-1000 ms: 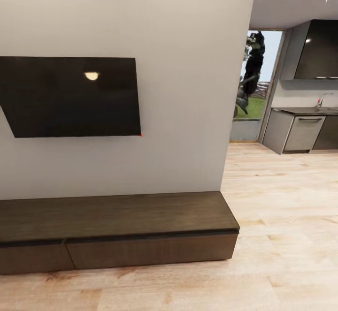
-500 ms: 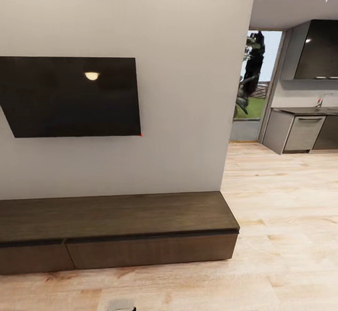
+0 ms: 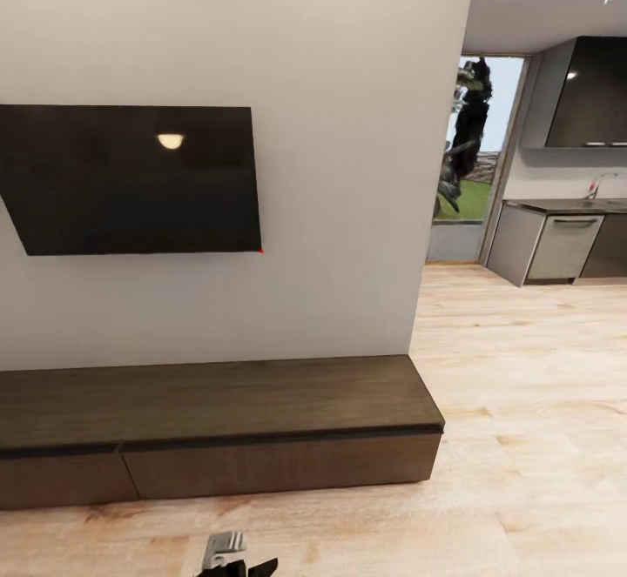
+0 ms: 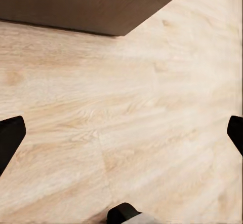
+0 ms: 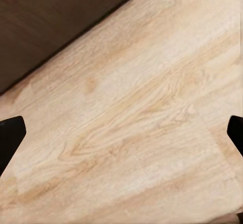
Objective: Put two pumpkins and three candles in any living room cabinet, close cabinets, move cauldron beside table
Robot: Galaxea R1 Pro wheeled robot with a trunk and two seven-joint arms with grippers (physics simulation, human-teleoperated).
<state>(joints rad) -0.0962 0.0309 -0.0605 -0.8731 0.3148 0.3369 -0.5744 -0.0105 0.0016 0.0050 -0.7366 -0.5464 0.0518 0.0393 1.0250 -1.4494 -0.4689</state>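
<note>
Cabinet (image 3: 218, 429) runs long and low along the foot of the grey wall (image 3: 348, 168), dark brown wood, its two wide drawer fronts flush and shut; a black television (image 3: 131, 178) hangs on the wall above it, a lamp's reflection glowing in the screen. Pale wood floor (image 3: 522, 438) stretches off to the right toward a glass door (image 3: 470, 150) and grey kitchen units (image 3: 557, 242) with a dark countertop. At the bottom edge of the head view a small grey-and-black piece of the robot (image 3: 228, 555) pokes up in front of the cabinet; probably part of an arm or gripper, though too little shows to say which. In the left wrist view the left gripper (image 4: 121, 135) has its dark fingertips (image 4: 10, 135) set wide apart at the picture's edges, nothing between them but floor; a corner of the cabinet lies beyond. The right gripper (image 5: 121, 133) is likewise spread wide, its fingertips (image 5: 10, 135) bare and holding nothing, floorboards between them, with the cabinet's dark face (image 5: 55, 21) near.
</note>
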